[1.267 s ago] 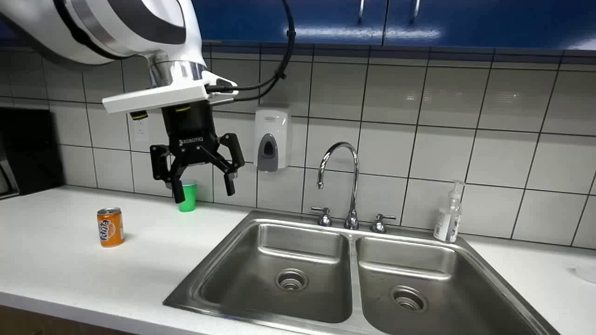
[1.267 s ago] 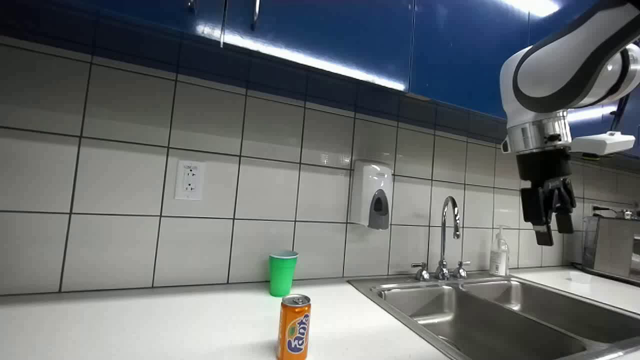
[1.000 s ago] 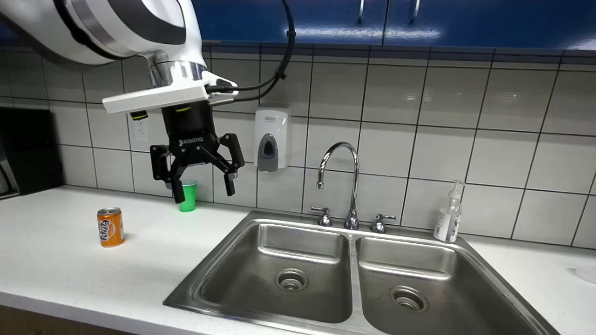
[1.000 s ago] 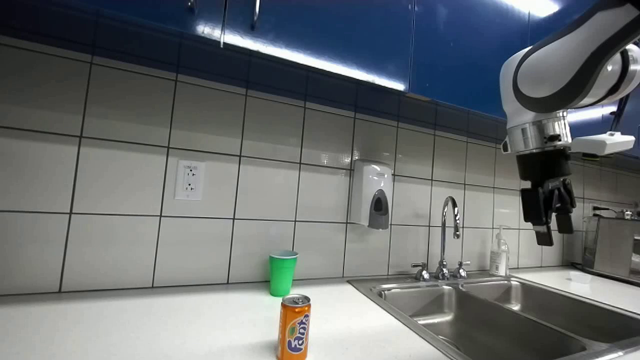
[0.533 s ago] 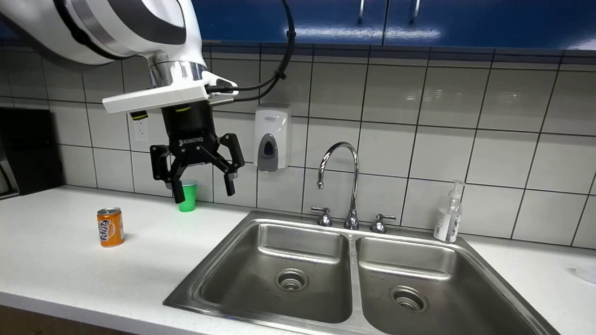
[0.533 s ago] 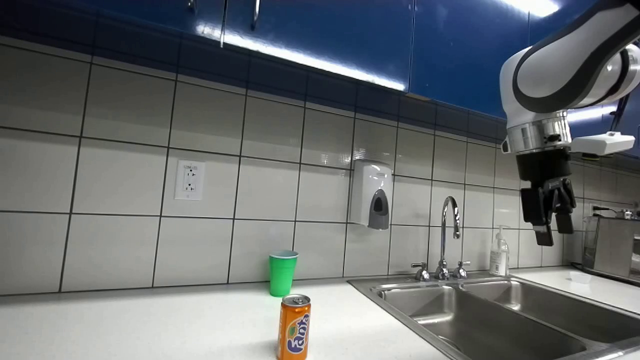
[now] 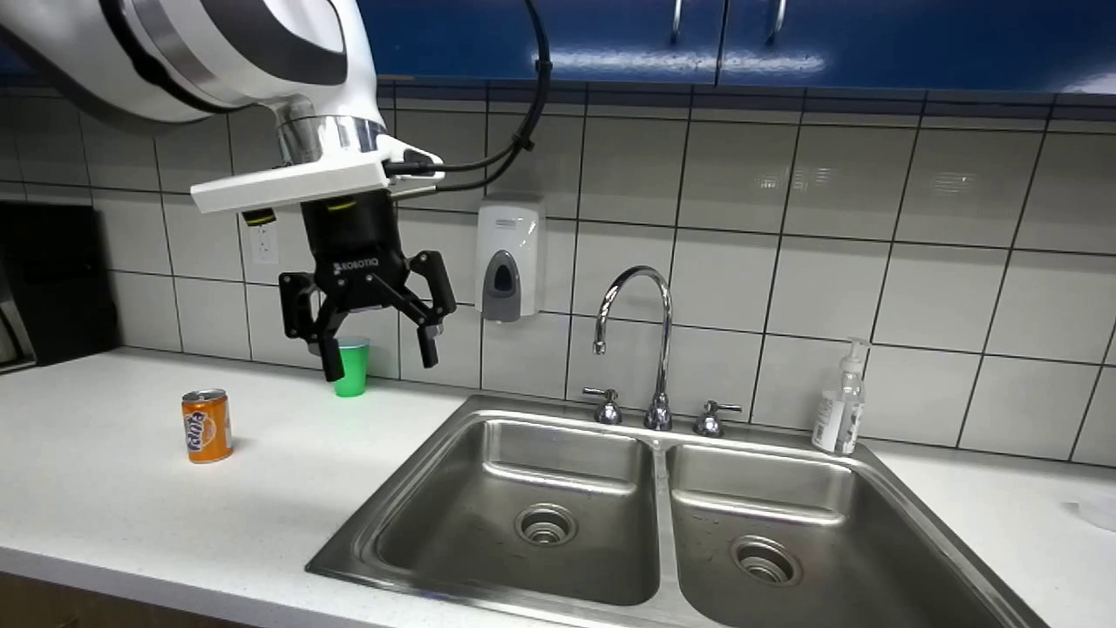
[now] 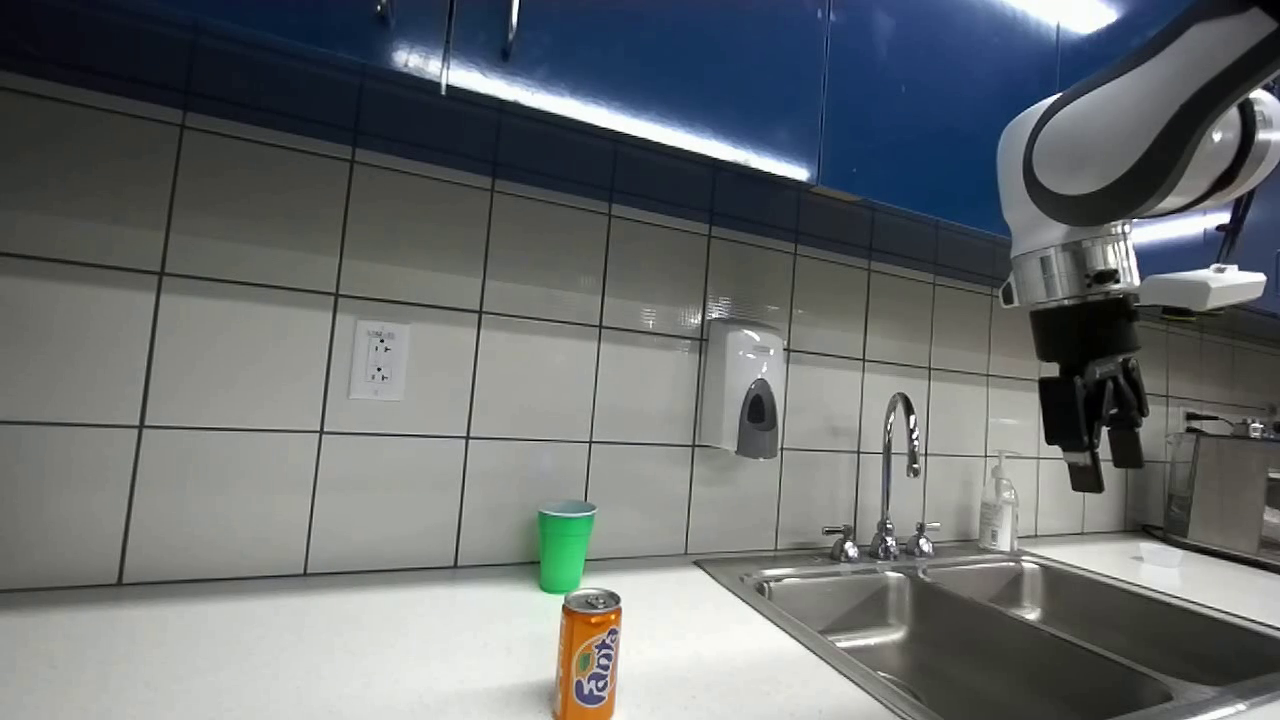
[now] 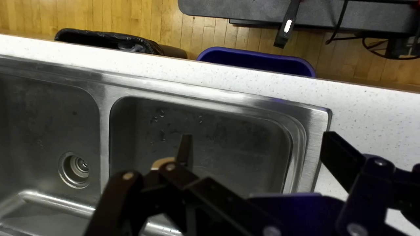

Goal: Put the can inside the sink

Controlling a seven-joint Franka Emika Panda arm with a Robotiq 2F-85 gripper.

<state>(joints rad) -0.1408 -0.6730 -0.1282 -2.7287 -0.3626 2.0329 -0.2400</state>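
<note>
The can (image 7: 207,426) is orange with a silvery top and stands upright on the white counter, left of the sink. It also stands near the bottom edge in an exterior view (image 8: 589,660). The can is out of the wrist view. The steel double-basin sink (image 7: 663,501) shows in both exterior views (image 8: 960,640) and fills much of the wrist view (image 9: 229,144). My gripper (image 7: 381,365) is open and empty, pointing down, high above the counter and apart from the can. Its spread fingers also show in an exterior view (image 8: 1106,470) and over the sink's basin and edge in the wrist view (image 9: 257,137).
A green cup (image 7: 352,368) stands by the wall behind the can. The chrome tap (image 7: 660,349) rises behind the sink. A soap bottle (image 7: 840,401) stands at the sink's back corner. A soap dispenser (image 7: 511,259) hangs on the wall under blue cabinets (image 7: 610,44).
My arm and gripper have shifted a tiny bit to the left in both exterior views. The gripper stays open. The can has not moved.
</note>
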